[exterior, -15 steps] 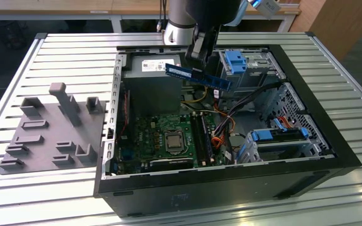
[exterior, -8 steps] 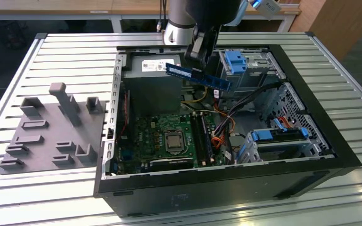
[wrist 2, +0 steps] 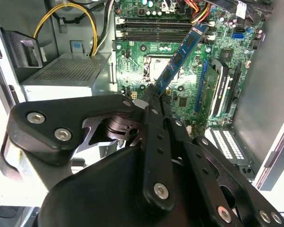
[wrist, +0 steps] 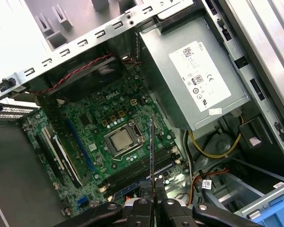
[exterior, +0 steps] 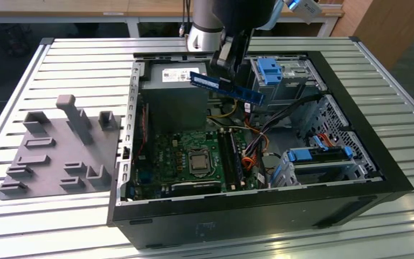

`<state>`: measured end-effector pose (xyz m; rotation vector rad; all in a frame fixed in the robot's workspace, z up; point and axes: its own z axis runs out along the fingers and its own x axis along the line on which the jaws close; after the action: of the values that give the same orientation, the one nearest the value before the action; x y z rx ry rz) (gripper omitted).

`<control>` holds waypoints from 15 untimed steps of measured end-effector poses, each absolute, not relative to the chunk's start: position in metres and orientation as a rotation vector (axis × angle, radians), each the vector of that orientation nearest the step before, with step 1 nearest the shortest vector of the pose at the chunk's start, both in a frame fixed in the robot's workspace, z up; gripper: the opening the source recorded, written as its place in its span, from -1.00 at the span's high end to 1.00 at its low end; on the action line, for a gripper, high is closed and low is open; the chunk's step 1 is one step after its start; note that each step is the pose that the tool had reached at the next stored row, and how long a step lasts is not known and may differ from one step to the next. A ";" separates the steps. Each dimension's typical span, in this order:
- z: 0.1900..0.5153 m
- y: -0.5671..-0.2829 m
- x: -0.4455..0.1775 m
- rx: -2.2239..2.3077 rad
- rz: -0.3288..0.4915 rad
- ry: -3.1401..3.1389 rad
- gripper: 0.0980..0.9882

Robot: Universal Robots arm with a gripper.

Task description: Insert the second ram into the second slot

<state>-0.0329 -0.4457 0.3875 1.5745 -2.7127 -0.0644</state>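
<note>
The second ram (exterior: 226,88), a thin blue strip with dark chips, hangs tilted in the air above the open computer case (exterior: 365,162), over the power supply's edge. My gripper (exterior: 222,74) is shut on its upper part. In the second wrist view the ram (wrist 2: 181,56) sticks out from the closed fingertips (wrist 2: 151,97) toward the green motherboard. In the first wrist view the ram (wrist: 152,146) shows edge-on, held by the gripper (wrist: 154,191). The dark memory slots (exterior: 230,157) (wrist 2: 154,28) (wrist: 142,172) lie beside the processor socket (exterior: 198,162), well below the ram.
A grey power supply (exterior: 174,97) fills the case's far left corner. Blue drive-bay latches (exterior: 268,70) (exterior: 311,155) and bundled cables (exterior: 264,129) sit at the exterior view's right. A grey fixture plate (exterior: 56,156) with upright posts lies on the slatted table (exterior: 70,59) at the left.
</note>
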 end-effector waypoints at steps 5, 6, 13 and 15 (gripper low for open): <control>0.388 -0.446 -0.033 1.552 -0.065 -2.726 0.91; 0.388 -0.446 -0.033 1.547 -0.065 -2.729 0.91; 0.388 -0.446 -0.033 1.511 -0.065 -2.750 0.91; 0.388 -0.446 -0.033 1.498 -0.065 -2.757 0.91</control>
<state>-0.0329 -0.4457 0.3875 1.4980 -2.7570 -0.0647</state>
